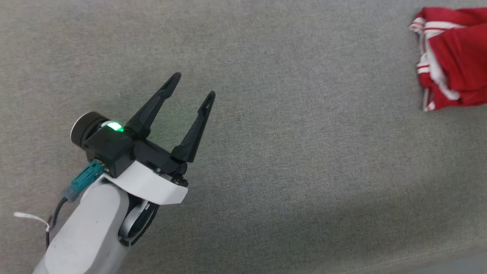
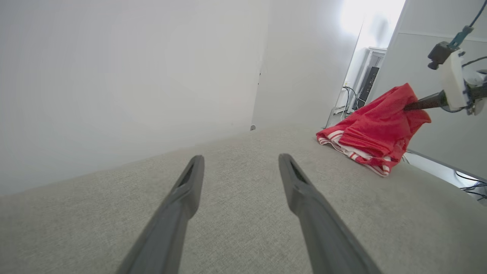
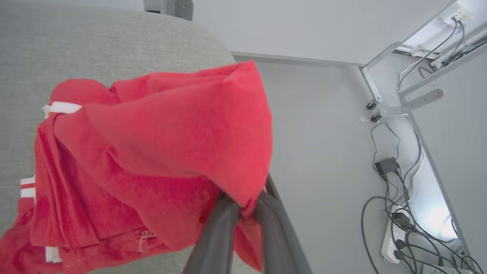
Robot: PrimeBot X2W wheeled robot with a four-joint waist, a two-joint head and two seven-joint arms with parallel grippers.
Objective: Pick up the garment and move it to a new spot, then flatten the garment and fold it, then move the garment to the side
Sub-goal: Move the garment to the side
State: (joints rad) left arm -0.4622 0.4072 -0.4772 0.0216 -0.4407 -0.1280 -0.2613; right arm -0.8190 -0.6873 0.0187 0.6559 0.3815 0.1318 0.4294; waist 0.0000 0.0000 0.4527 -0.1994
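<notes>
Fabric, grey and woven, covers the broad work surface [image 1: 266, 171] that I am looking down on. Its right edge rounds off in the right wrist view, with pale floor [image 3: 323, 152] beyond.

At that right edge is the garment [image 1: 456, 57], a small red jersey with red-and-white striped trim, bunched in a heap rather than spread out. From the left wrist camera I see most of it lying on the surface with the striped trim lowest, while one red fold is drawn up into a peak. From the right wrist camera that raised fold reaches out past the edge, over the floor.

My left gripper [image 1: 194, 85] is near the left side of the surface, over bare fabric and well apart from the jersey. Its two dark fingers are spread wide with nothing between them.

My right gripper [image 3: 243, 219] has its fingers pinched together on the raised red fold, with cloth draped over the tips so that I cannot see them.

On the floor by the wall, a white power strip [image 3: 395, 236] lies among dark cables.

A small green light [image 1: 114, 126] glows on the left wrist.
</notes>
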